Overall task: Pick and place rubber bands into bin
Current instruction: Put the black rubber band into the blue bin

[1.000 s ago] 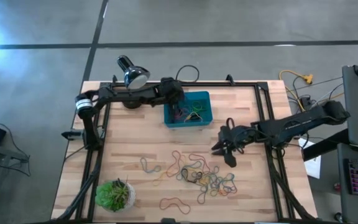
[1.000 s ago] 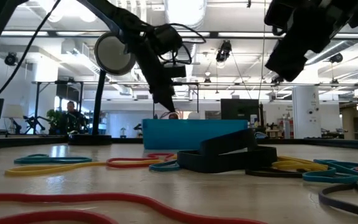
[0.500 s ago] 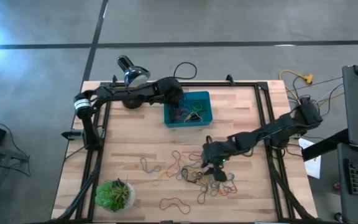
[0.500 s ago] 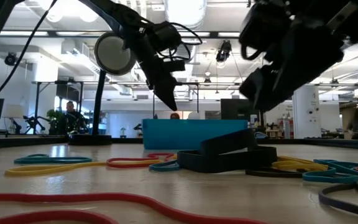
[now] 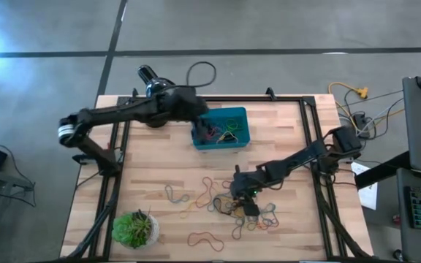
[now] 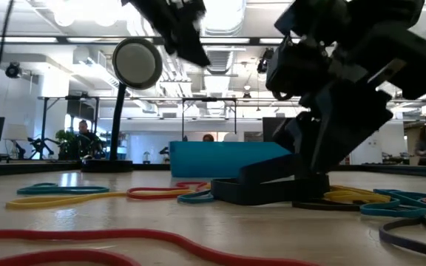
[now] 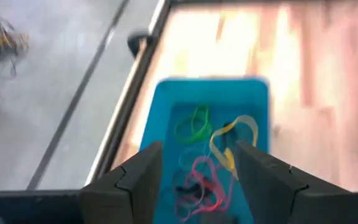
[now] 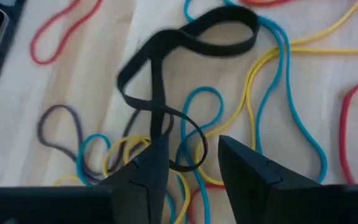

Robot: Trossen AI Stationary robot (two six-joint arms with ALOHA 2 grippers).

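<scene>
Many coloured rubber bands lie spread on the wooden table, with a wide black band among them. The teal bin stands at the far middle and holds green, yellow and red bands. My left gripper hangs open above the bin's left end, with nothing between its fingers. My right gripper is down at the pile, open. Its fingers stand on either side of the black band's twisted strand. In the low view it reaches down to that band. My right gripper comes at the black band from above, slanting in from the table's right side, one finger on each side of its twisted strand. Whether the fingers touch the band cannot be told. The band lies on the table among the others.
A desk lamp stands at the far left beside the bin. A potted plant sits at the near left corner. Black frame rails run along the table's sides. Loose bands lie near the front edge.
My right gripper has gone from beside the bin toward the near edge and the left, and has come down onto the pile at the black band. My left gripper has risen higher above the bin and drawn a little toward the table's left edge.
</scene>
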